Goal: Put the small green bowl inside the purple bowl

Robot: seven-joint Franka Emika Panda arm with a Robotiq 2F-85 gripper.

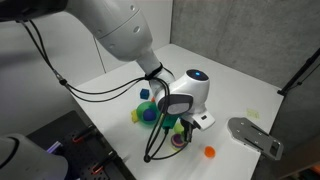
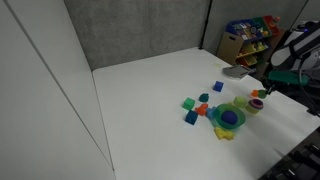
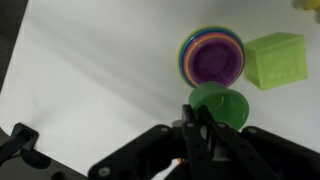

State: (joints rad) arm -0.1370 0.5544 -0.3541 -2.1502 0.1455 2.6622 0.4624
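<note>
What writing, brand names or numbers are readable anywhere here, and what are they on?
No text can be read in any view.
Shelf items: any print is too small and blurred to read.
Green bowl, purple bowl, green cube: no legible marks.
Arm: no label visible.

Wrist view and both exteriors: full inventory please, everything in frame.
small green bowl: 1, bright green, pinched by the gripper, beside the purple bowl.
purple bowl: 1, purple, on the table, coloured rims around it.
cube: 1, light green, next to the purple bowl.
dish: 1, green-yellow, blue piece inside, mid-table.
blocks: at least five, green, blue, red, orange, scattered near the dish.
disc: 1, orange, near table edge.
grey object: 1, at the table edge, kind unclear.
table: 1, white.
arm: 1, white, over the table.
gripper: 1, black, shut on the small green bowl's rim.
</note>
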